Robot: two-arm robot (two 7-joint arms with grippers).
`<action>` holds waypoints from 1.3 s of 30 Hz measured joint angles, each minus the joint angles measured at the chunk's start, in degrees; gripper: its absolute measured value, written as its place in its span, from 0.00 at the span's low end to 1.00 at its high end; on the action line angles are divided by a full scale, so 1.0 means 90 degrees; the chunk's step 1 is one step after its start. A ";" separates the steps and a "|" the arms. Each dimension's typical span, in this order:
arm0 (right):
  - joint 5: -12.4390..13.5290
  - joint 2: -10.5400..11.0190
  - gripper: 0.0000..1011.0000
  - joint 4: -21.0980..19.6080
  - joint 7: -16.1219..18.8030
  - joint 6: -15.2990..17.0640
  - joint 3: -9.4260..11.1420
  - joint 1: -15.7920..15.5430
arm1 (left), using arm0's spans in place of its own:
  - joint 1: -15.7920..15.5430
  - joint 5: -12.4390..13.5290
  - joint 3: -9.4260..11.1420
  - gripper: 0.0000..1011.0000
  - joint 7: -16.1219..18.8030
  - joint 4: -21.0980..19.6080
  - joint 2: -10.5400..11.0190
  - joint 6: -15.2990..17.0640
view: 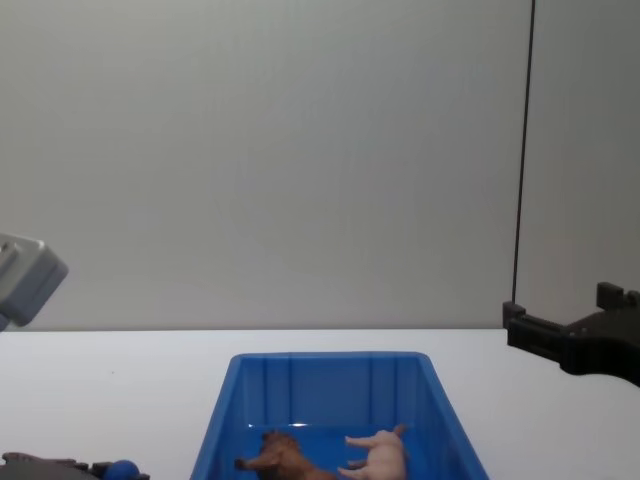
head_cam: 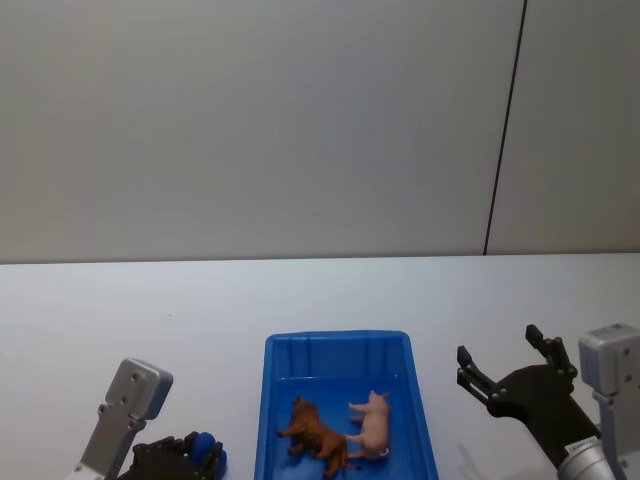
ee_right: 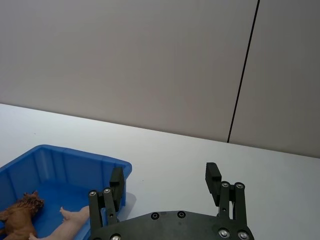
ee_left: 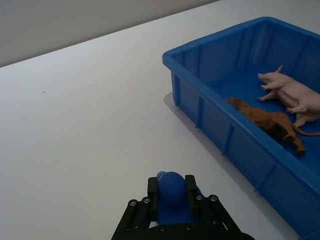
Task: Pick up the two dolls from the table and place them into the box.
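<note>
Two toy animals lie inside the blue box [head_cam: 338,345]: the pink pig [head_cam: 372,425] on the right and the brown shaggy animal [head_cam: 317,436] on the left, touching each other. In the left wrist view the pig [ee_left: 292,93] and brown animal [ee_left: 267,120] rest on the floor of the box [ee_left: 220,130]. My left gripper [head_cam: 197,452] is down at the table left of the box, shut on a small blue doll [ee_left: 171,195]. My right gripper [head_cam: 505,368] stands open to the right of the box, with nothing between its fingers [ee_right: 212,177].
The white table [head_cam: 200,310] stretches wide around the box, backed by a grey wall with a dark vertical seam [head_cam: 505,130] at the right.
</note>
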 joint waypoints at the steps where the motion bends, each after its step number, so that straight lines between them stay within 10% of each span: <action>1: 0.0000 0.0000 0.99 0.0000 0.0000 0.0000 0.0000 0.0000 | 0.0004 0.0005 0.0003 0.31 -0.0009 -0.0007 -0.0003 -0.0008; 39: 0.0000 0.0000 0.99 0.0000 0.0000 0.0000 0.0000 0.0000 | -0.0117 0.0423 -0.0091 0.09 -0.0431 -0.0691 -0.0017 -0.0978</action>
